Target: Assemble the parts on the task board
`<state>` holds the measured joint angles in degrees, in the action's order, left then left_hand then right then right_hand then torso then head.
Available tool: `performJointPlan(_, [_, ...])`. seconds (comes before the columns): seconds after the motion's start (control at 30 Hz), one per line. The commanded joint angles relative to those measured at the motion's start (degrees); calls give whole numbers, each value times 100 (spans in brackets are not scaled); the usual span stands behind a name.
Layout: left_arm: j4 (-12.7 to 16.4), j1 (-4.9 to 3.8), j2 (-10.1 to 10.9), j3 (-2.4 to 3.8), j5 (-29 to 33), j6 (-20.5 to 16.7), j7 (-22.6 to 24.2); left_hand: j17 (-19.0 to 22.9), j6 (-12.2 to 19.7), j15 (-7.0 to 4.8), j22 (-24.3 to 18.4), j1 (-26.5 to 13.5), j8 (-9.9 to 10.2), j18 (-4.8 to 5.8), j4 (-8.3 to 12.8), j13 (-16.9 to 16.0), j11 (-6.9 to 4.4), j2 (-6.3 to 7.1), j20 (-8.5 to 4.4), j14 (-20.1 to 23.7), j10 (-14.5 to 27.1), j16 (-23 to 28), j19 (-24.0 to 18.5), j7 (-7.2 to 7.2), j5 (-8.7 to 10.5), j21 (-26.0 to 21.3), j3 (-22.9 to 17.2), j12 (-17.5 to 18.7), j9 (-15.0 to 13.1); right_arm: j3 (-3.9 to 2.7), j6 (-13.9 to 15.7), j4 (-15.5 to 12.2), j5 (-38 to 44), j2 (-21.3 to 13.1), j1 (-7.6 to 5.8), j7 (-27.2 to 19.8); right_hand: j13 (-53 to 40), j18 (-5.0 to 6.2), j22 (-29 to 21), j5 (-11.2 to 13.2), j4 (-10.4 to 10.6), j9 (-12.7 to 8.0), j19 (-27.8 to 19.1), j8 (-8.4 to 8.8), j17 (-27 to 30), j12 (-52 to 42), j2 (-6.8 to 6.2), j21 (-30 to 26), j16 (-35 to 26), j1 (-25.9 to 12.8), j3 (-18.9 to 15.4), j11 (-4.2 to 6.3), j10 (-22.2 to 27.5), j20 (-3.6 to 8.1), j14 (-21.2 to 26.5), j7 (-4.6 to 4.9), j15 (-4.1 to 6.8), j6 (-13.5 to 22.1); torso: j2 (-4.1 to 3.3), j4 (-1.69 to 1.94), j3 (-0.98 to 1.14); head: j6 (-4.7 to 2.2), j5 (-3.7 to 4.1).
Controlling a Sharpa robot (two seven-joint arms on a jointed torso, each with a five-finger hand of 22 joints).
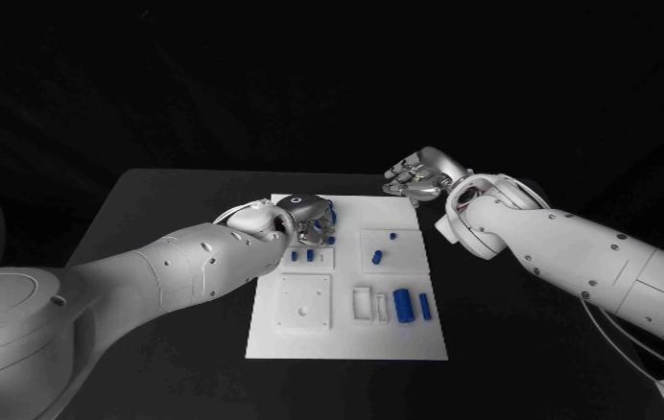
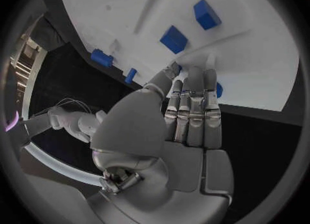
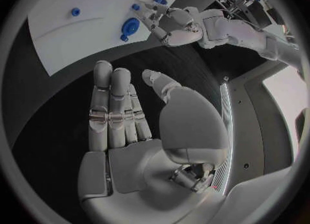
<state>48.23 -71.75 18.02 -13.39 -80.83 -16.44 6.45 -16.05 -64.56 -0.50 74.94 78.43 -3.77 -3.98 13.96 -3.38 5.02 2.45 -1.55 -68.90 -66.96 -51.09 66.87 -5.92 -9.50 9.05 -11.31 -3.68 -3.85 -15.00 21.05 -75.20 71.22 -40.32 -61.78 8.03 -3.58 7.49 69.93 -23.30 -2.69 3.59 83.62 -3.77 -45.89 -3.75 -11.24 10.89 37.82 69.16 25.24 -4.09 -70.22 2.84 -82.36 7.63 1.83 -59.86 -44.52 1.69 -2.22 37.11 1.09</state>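
The white task board (image 1: 346, 329) lies in the middle of the black table. My left hand (image 1: 297, 221) is over the board's far left part, with blue parts (image 1: 319, 232) showing at its fingers. In the left wrist view the left hand (image 2: 187, 115) has its fingers stretched out side by side, tips down on the board (image 2: 258, 53) beside a blue part (image 2: 218, 89); whether the thumb and fingers pinch anything is hidden. My right hand (image 1: 422, 175) hovers off the board's far right corner. It (image 3: 129, 115) is open, fingers straight, holding nothing.
Two long blue parts (image 1: 403, 305) lie near the board's right edge, and small ones (image 1: 376, 257) stand in the middle. Blue blocks (image 2: 173, 39) lie past the left fingertips. A round blue part (image 3: 130, 26) sits by the left hand (image 3: 173, 23). Bare black table surrounds the board.
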Motion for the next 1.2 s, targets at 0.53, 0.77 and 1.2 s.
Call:
performJointPlan(0.53, [-252, 84, -107, 4, 229, -246, 413, -19, 3, -16, 133, -55, 18, -76, -41, 5, -35, -88, -23, -118, -77, -114, 26, -40, -38, 228, -137, 36, 7, -10, 25, -38, -7, 16, -17, -56, 7, 78, 35, -30, 9, 3, 47, 20, 55, 27, -23, -87, 51, -30, -12, -12, 82, -16, 27, 2, -22, 54, -16, -12, 0, 8, 34])
performJointPlan(0.77, [-304, 97, -151, 4, 286, -214, 402, -19, 79, -14, 132, -50, 20, -89, -63, 6, -35, -106, -21, -137, -88, -121, 19, -53, -17, 289, -172, 37, 10, -11, 14, -38, -7, 23, -20, -53, 7, 78, 35, -30, 9, 3, 47, 20, 55, 27, -23, -87, 51, -30, -12, -12, 82, -16, 27, 2, -22, 54, -16, -16, 4, 7, 36])
performJointPlan(1.2, [-392, 121, -227, 4, 293, -19, 326, -149, 84, -34, 134, -69, 18, -88, -116, 5, -50, -77, -40, -178, -84, -537, 40, -37, 20, 531, -211, 35, 8, -11, -4, -41, -7, 39, -28, -52, 7, 81, 56, -33, 9, 3, 57, 19, 78, 26, -21, -112, 67, -24, -15, -13, 90, -18, 32, 2, -23, 52, -22, -16, 2, 8, 52])
